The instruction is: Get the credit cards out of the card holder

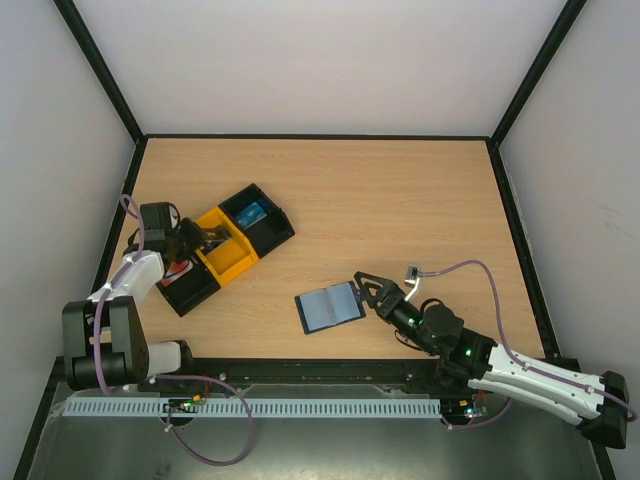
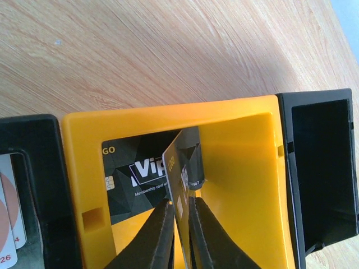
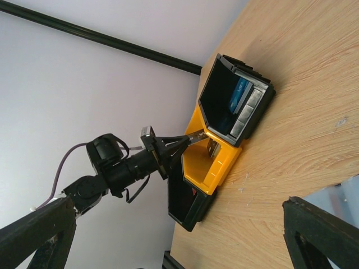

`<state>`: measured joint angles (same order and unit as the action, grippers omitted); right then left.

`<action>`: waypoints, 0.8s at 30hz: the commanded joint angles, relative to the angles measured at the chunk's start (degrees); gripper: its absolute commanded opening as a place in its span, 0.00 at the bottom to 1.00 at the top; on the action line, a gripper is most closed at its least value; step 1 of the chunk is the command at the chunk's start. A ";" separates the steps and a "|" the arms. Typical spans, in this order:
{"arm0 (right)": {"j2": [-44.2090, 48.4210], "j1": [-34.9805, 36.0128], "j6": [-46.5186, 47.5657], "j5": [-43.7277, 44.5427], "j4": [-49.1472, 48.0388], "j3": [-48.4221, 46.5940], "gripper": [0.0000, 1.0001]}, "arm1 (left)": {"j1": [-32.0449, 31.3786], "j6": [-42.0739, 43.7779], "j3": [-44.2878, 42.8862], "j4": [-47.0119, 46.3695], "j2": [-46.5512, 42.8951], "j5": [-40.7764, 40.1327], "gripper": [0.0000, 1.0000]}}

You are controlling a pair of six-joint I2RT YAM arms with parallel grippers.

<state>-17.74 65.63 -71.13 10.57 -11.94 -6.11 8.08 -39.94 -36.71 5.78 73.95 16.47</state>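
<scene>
Left wrist view: left tool (image 2: 180, 202) down inside yellow tray (image 2: 247, 129), fingers just open around card on edge (image 2: 175, 167), "LOGO" readable on it. Beneath, dark card (image 2: 140, 174) flat on tray floor: "Vip", "Membership card". Next door, white card (image 2: 7, 213) with red mark in black tray (image 2: 47, 168). Top view: card holder (image 1: 330, 307) open on desk (image 1: 400, 200), right tool (image 1: 362, 292) spread wide just beside its right edge. Right arm (image 1: 520, 375) stretched low from near right corner; left arm (image 1: 130, 275) bent forward over trays.
</scene>
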 commanded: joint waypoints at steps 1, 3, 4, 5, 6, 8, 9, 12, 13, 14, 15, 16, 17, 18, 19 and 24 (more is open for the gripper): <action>0.50 0.09 -0.83 1.57 1.64 -0.08 0.98 | 0.32 1.08 -1.07 -0.86 1.05 -0.40 0.11; 0.56 0.07 -1.13 1.31 1.81 -0.05 0.98 | 0.36 1.24 -1.41 -0.50 1.38 -0.42 0.11; 0.55 0.08 -1.26 1.39 1.98 0.00 0.98 | 0.34 1.36 -1.66 -0.25 1.49 -0.77 0.11; 0.59 0.08 -1.28 1.43 2.09 0.04 0.98 | 0.36 1.40 -1.76 0.01 1.50 -1.15 0.12; 0.60 0.04 -1.36 1.51 2.06 0.04 0.98 | 0.36 1.41 -1.83 0.14 1.40 -1.44 0.12; 0.46 0.04 -1.32 1.56 2.01 0.05 0.98 | 0.36 1.38 -1.96 0.19 1.01 -1.74 0.13; 0.38 0.03 -1.26 1.50 2.01 0.00 0.98 | 0.36 1.44 -2.03 0.20 0.87 -1.78 0.13; 0.17 0.07 -1.03 0.41 1.78 0.34 0.98 | 0.36 1.91 -2.51 0.22 0.34 -1.48 0.19; 0.09 0.03 -0.96 -0.07 1.82 0.47 0.98 | 0.32 2.02 -2.80 0.60 0.07 -1.45 0.21; -0.06 0.03 -1.01 -0.54 1.90 0.60 0.98 | 0.33 2.01 -3.18 0.98 -0.13 -1.52 0.23; -0.08 0.10 -1.02 -1.03 1.99 0.67 0.98 | 0.36 1.96 -3.46 1.28 -0.43 -1.53 0.26; -0.11 0.13 -1.02 -1.41 2.12 0.74 0.98 | 0.34 1.80 -3.68 1.45 -0.78 -1.51 0.29; -0.15 0.04 -1.02 -1.71 2.38 0.68 0.98 | 0.35 1.62 -3.95 1.58 -1.13 -1.40 0.34; -0.15 0.07 -1.05 -1.84 2.67 0.57 0.98 | 0.36 1.51 -4.17 1.62 -1.48 -1.29 0.37; -0.14 0.09 -0.88 -1.98 2.83 0.57 0.98 | 0.36 1.25 -4.34 1.65 -1.87 -1.15 0.40; -0.15 0.05 0.06 -2.49 3.13 0.49 0.98 | 0.27 1.03 -4.96 3.00 -4.16 0.23 0.57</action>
<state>-17.76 65.63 -71.96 8.49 -10.44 -6.11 8.08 -39.13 -39.81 6.74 72.25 15.62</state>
